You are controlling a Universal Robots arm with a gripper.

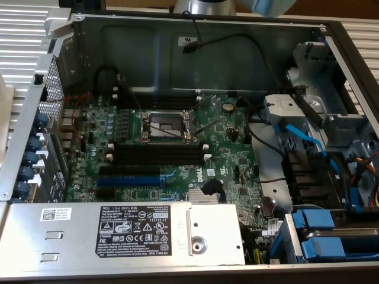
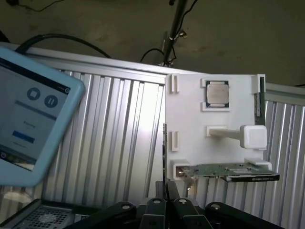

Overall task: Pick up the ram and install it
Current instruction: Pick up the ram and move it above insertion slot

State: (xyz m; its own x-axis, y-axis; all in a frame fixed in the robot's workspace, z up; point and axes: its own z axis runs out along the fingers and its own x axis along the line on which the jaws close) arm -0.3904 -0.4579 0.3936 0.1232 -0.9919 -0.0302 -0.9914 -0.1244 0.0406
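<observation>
My gripper (image 2: 167, 192) is shut, its two dark fingertips pressed close together. A thin dark strip, the ram (image 2: 164, 152), rises from between them, seen edge-on. Behind it stands a white holder plate (image 2: 190, 119) on ribbed metal. A second green stick (image 2: 257, 102) sits on edge in the plate's far side bracket. In the exterior view the open computer case shows the green motherboard (image 1: 225, 160). The black memory slots (image 1: 160, 155) with white end clips sit beside the processor socket (image 1: 169, 125) with nothing in them.
On the holder plate sit a processor chip (image 2: 217, 93), a white block (image 2: 252, 137) and a flat card (image 2: 224, 171). A tablet screen (image 2: 28, 119) stands close by. In the case are a blue expansion slot (image 1: 127, 180), a labelled power supply (image 1: 142, 231), blue drive cables (image 1: 308, 142) and metal walls.
</observation>
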